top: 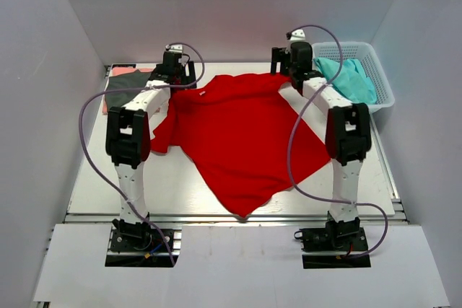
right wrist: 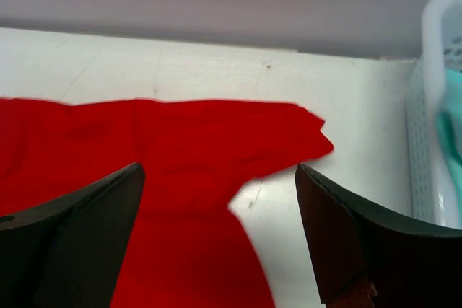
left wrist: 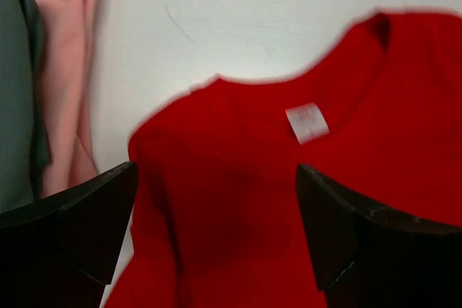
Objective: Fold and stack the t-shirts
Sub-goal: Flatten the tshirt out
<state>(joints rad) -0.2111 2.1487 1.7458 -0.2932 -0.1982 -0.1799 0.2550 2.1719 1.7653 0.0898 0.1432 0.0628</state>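
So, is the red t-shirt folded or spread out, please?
Spread out: the red t-shirt lies open across the table, sleeves out.

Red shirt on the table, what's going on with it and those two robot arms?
The red t-shirt lies spread on the table, not yet folded. Both arms reach over its far edge, the left gripper above the collar, the right gripper above a sleeve, both open and holding nothing. A dark grey t-shirt and a pink t-shirt lie at the far left, and a teal cloth sits in the white basket at far right.
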